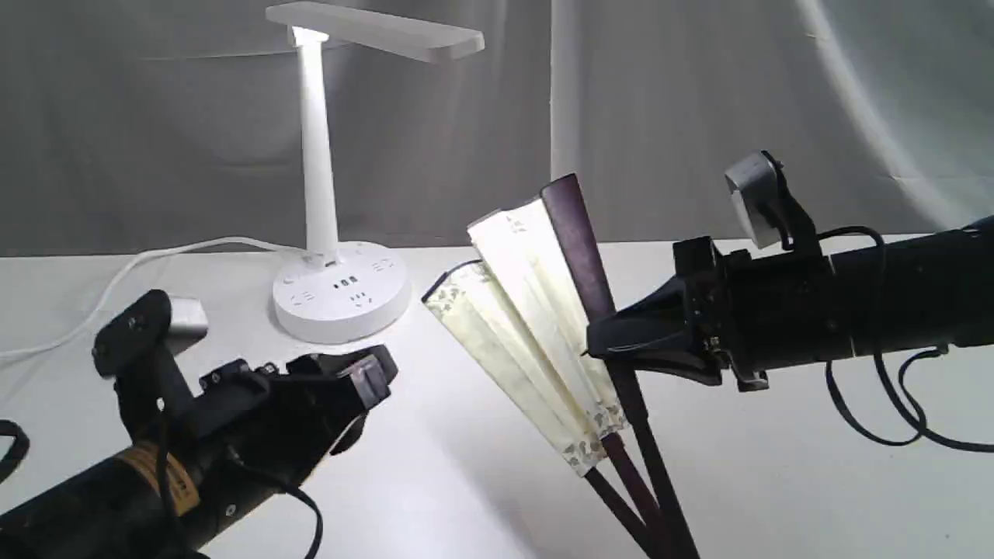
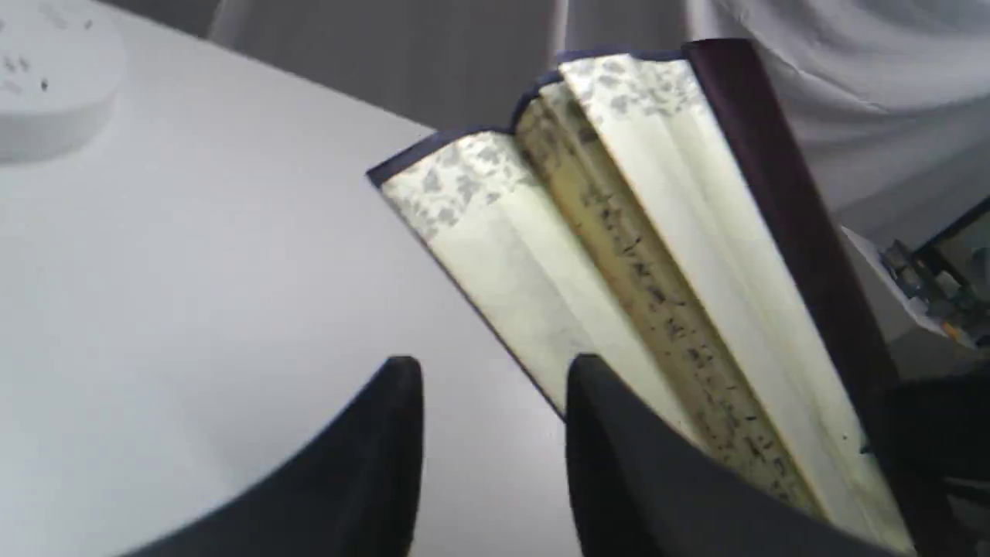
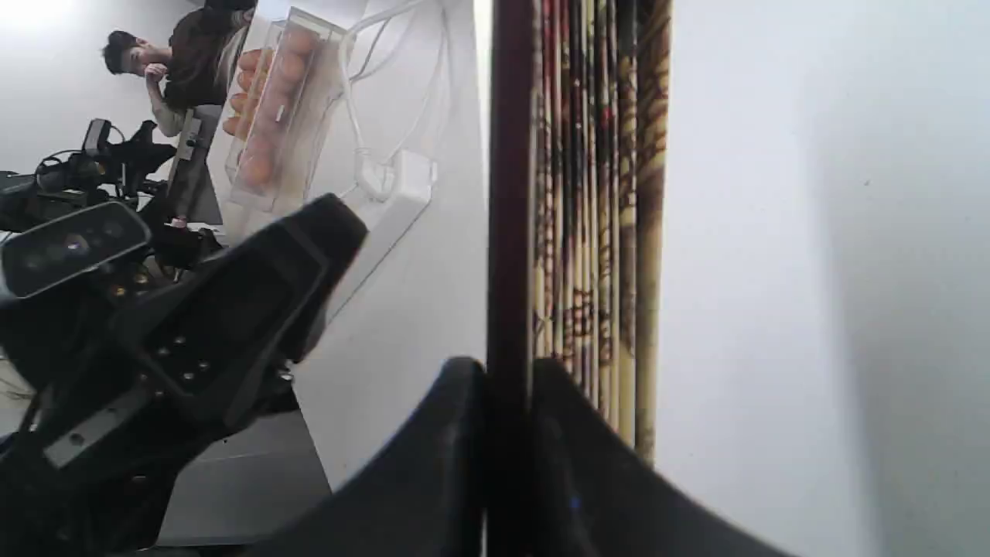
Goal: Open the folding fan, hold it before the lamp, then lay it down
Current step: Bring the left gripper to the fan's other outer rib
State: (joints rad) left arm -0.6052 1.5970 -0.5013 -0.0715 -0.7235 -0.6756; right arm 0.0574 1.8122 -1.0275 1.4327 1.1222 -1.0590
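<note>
The ribs of the folding fan [image 1: 512,310] are running off the bottom edge, hiding where they join; the right gripper [image 1: 596,340] is covering part of its dark guard; its black writing is looking too blurry to read; the cord of the lamp [image 1: 318,194] is going off the left edge; its buttons are looking too small to tell apart.

A grey cloth backdrop [image 1: 699,116] hangs in soft folds across the upper half of the exterior view, a paler streak of light curving through its upper right. The white bench [image 1: 466,481] fills the lower half, brightly lit, carrying soft shadows.
</note>
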